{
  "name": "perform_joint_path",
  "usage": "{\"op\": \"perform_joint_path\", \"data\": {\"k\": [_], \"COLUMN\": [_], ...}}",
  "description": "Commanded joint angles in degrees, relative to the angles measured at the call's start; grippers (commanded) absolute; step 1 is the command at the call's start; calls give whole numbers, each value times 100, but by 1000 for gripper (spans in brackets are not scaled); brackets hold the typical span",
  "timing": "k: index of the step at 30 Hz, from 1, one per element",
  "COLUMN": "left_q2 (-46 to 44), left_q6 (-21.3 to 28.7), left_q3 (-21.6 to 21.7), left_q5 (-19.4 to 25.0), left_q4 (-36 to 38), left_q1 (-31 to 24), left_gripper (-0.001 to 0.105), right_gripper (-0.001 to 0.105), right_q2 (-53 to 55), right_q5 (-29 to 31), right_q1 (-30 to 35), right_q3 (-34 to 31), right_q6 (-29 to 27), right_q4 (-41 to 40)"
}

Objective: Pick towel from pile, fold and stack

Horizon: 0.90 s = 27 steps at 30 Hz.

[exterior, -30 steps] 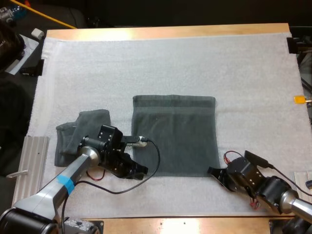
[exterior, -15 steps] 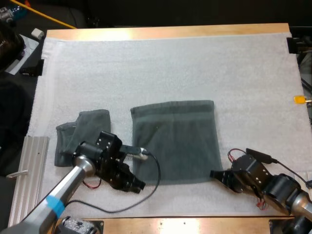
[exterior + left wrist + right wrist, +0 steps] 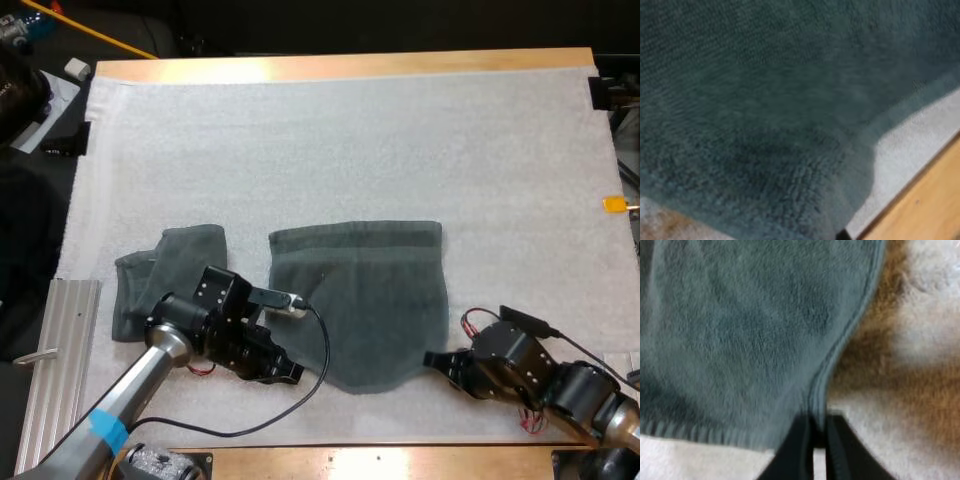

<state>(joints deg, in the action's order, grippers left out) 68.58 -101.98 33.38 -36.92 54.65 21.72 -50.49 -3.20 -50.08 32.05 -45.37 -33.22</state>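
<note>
Right gripper [image 3: 816,421] pinches the towel [image 3: 360,300] at its near right corner, likely to lift it for folding; left gripper [image 3: 290,372] sits at its near left corner, hold cannot be told

The left hand [image 3: 288,372] sits low at the spread towel's [image 3: 360,300] near left corner, arm reaching forward. The right hand [image 3: 433,359] pinches its near right corner, fingers [image 3: 840,452] pressed on it.
</note>
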Motion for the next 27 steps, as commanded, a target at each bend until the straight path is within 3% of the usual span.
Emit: {"op": "perform_joint_path", "data": {"k": [1,8,11,20,22,27], "left_q2": [8,304,438,883,885,1203], "left_q6": [-73,-966,-1361,-2140,-2013,-2132], "left_q3": [243,274,262,294,287,313], "left_q5": [-342,-1252,-1424,-1374,-1425,-1437], "left_q4": [-112,-1426,-1977,-3350,-3261,-3785], "left_q1": [-180,-843,-1053,-1518,-1489,-1640], "left_gripper": [0,0,0,0,0,0], "right_gripper": [1,1,0,0,0,0], "right_q2": [92,-236,-469,-1676,-1499,-2078], "right_q5": [-34,-200,-340,-763,-595,-616], "right_q1": [35,979,1439,2417,2330,2464], "right_q3": [18,36,34,50,71,206], "right_q6": [20,378,412,794,755,1040], "right_q4": [14,895,1236,2742,2543,3240]}}
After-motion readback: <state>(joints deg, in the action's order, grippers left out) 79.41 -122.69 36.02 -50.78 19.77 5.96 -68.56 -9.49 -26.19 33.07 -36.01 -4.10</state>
